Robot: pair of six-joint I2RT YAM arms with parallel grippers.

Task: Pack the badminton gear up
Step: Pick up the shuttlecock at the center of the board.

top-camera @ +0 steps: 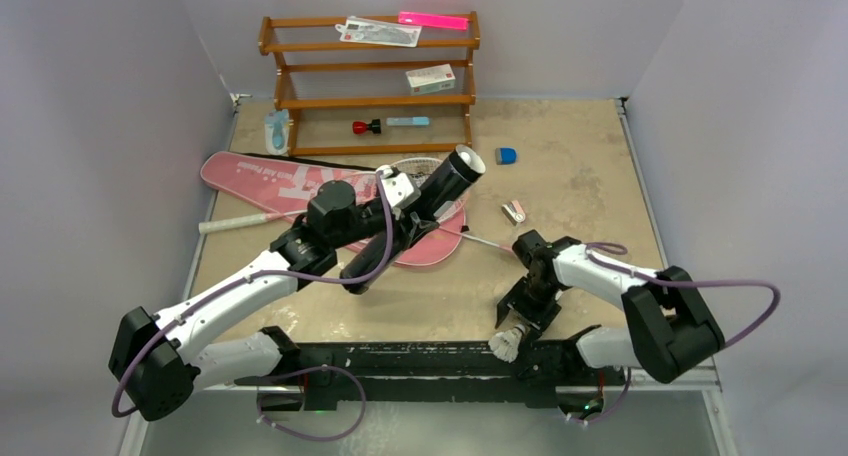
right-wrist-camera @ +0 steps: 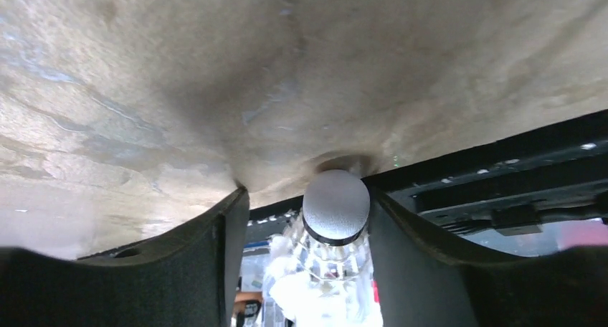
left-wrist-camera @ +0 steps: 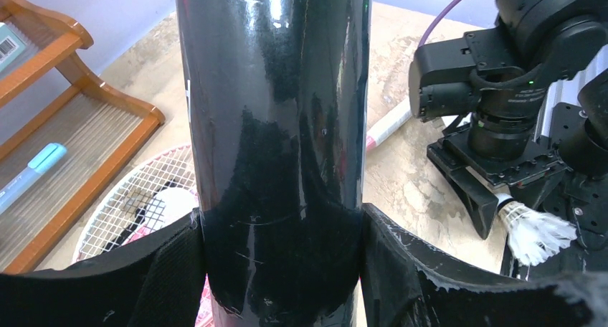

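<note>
The left tool [left-wrist-camera: 279,244] was pressed against both sides of the black tube [left-wrist-camera: 272,112], pinching it around its lower half and holding it off the surface [top-camera: 580,206]. The tube's long axis ran from near-left to far-right. Its open mouth was at the far-right end and tilted upward, above the pink racket [top-camera: 432,238] and the pink bag [top-camera: 255,173] lying beneath it.

The right tool [right-wrist-camera: 307,198] sat at the near edge of the surface, straddling a shuttlecock [right-wrist-camera: 335,205]. Its fingers [right-wrist-camera: 222,255] stood partly apart, one on each side of the rounded cork. A gap showed on one side and the other side looked to be touching, so I could not tell whether it had a real grip. The shuttlecock lay with its long axis roughly near to far. Its cork pointed toward the middle of the surface and its feathers trailed back over the black rail by the arm bases.

The right arm was by far the nearer to the shuttlecock, and the left was taken up with the tube. The next move probably turned on the tube's mouth, which lay well apart from the shuttlecock, farther off and to the left, and faced up and to the right. The shuttlecock would likely need lifting and turning to line up with the tube's slant before it went in.
</note>
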